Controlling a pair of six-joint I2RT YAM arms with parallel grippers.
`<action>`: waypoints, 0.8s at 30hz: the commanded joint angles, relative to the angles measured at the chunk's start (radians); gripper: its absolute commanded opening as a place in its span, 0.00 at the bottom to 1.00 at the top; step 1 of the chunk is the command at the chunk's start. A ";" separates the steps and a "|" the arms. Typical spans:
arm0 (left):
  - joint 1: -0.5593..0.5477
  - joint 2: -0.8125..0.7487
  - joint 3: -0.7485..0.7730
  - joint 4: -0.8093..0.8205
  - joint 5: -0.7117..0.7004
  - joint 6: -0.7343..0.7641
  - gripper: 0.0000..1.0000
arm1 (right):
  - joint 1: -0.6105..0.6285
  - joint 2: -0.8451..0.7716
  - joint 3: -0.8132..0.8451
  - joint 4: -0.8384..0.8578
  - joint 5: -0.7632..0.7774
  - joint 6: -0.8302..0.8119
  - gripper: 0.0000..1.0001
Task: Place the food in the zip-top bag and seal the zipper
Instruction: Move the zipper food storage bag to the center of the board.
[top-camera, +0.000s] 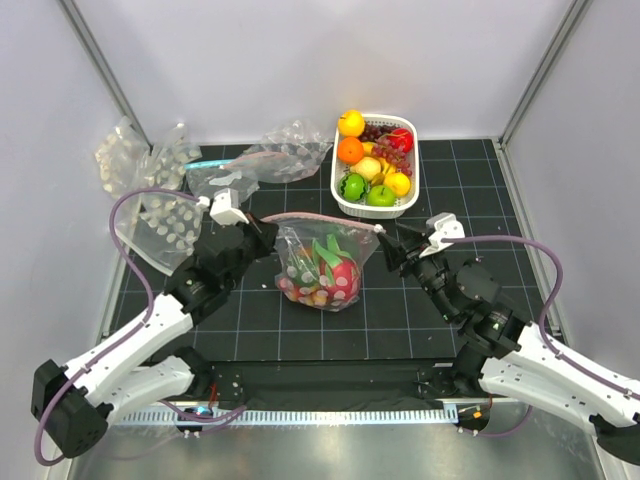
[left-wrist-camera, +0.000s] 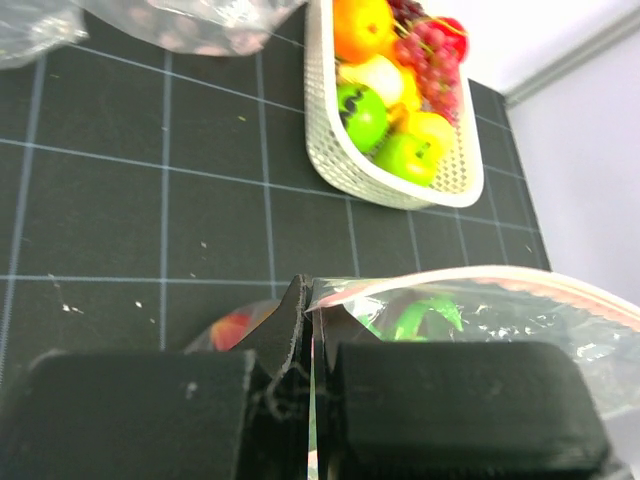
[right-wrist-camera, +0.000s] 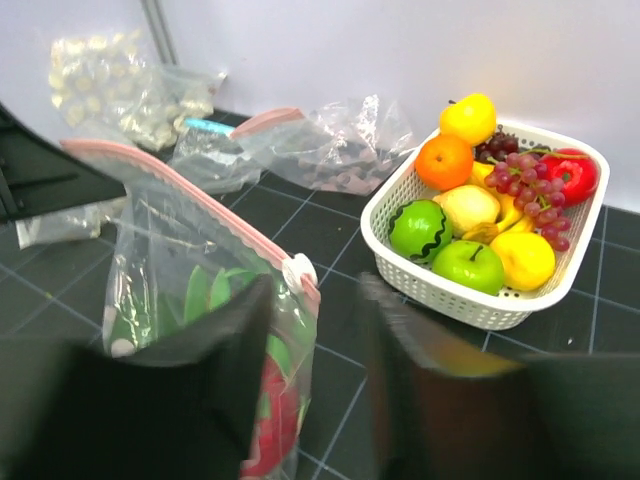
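The clear zip-top bag (top-camera: 322, 262) stands mid-table with the food inside: pink dragon fruit (top-camera: 343, 276), red strawberries (top-camera: 300, 290) and green leafy pieces (top-camera: 327, 248). Its pinkish zipper (top-camera: 320, 217) runs along the top, with a white slider (top-camera: 380, 229) at the right end. My left gripper (top-camera: 265, 232) is shut on the zipper's left end, as the left wrist view shows (left-wrist-camera: 312, 300). My right gripper (top-camera: 392, 245) is open just right of the slider. In the right wrist view its blurred fingers (right-wrist-camera: 316, 288) straddle the bag's right edge below the slider (right-wrist-camera: 299, 270).
A white basket (top-camera: 343, 205) of orange, yellow and green fruits and grapes stands behind the bag on the right. Several other clear bags (top-camera: 170, 215) lie at the back left, and one crumpled bag (top-camera: 285, 150) at the back centre. Walls close in on three sides.
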 joint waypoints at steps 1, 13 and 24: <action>0.016 0.033 0.005 0.075 -0.092 0.019 0.00 | -0.009 -0.013 0.029 0.097 0.083 -0.013 0.54; 0.018 0.475 0.241 0.253 -0.158 -0.050 0.00 | -0.009 -0.067 -0.005 0.135 0.182 -0.007 0.68; 0.131 0.759 0.503 0.351 -0.082 -0.162 0.01 | -0.009 -0.081 -0.008 0.135 0.165 0.001 0.67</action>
